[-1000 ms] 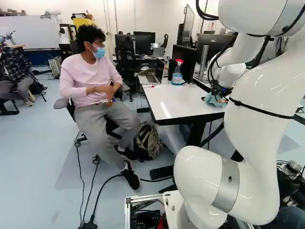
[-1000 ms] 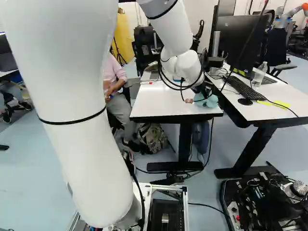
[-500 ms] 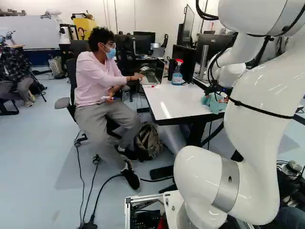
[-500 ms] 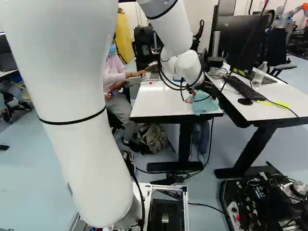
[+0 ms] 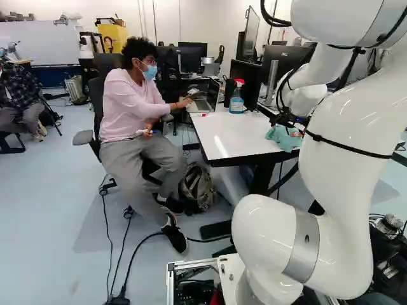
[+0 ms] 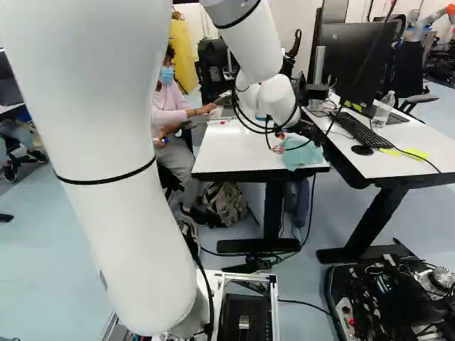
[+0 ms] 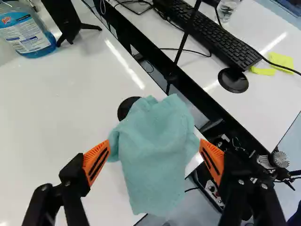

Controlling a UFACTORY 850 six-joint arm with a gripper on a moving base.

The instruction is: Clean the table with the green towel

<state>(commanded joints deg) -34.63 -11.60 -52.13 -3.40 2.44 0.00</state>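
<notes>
Over the near right corner of the white table (image 6: 231, 153), my gripper (image 6: 304, 131) stands low above the green towel (image 6: 302, 155). In the wrist view the towel (image 7: 155, 155) is loosely crumpled, part of it on the tabletop and part hanging past the edge. My gripper (image 7: 155, 145) is open wide, one orange finger on either side of the cloth, close to its edges. Its fingers are not squeezing the towel. A round black disc on the table (image 7: 127, 107) is partly covered by the cloth.
A blue spray bottle (image 5: 236, 96) and a laptop (image 5: 202, 103) stand at the table's far end, where a seated person reaches in. Across a gap is a second desk (image 6: 419, 156) with monitor, keyboard (image 6: 366, 129), mouse (image 6: 362, 150) and water bottle (image 6: 382, 110).
The gripper has opened from around the bunched towel. The cloth has spread out and now drapes over the table edge. The person has turned and stretched an arm toward the laptop.
</notes>
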